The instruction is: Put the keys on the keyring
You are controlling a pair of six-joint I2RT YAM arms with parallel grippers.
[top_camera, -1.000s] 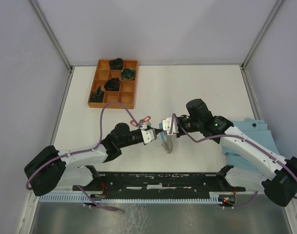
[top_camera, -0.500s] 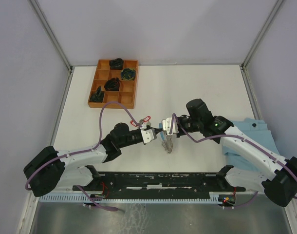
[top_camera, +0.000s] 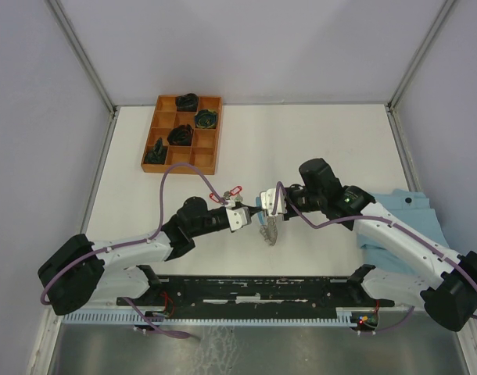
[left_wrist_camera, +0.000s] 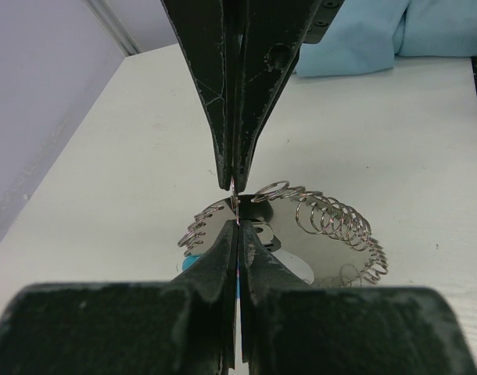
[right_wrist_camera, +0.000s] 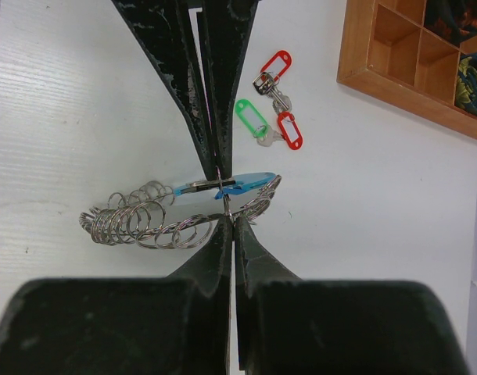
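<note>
At the near edge of the desk [top_camera: 317, 141] the two arms reach inward and their hands meet near its middle. The left hand [top_camera: 245, 212] has its jaws pressed together, pinching a thin wire loop of the keyring [left_wrist_camera: 332, 226]. The right hand [top_camera: 262, 208] faces it from 3 o'clock, jaws likewise together, nipping the keyring at its thin bare wire. The silver coils sag below the two hands toward 6 o'clock. Whether they touch the desk I cannot tell.

Just beyond the left hand, at about 11 o'clock from it, the keys [right_wrist_camera: 271, 109] lie on the desk in a small cluster, apart from the keyring. They carry two red tags and one green.

A folded blue cloth [top_camera: 403, 207] lies at 3 o'clock, partly under the right arm. Farthest off, at 11 o'clock, a wooden tray [top_camera: 166, 133] of compartments holds dark bundles.
</note>
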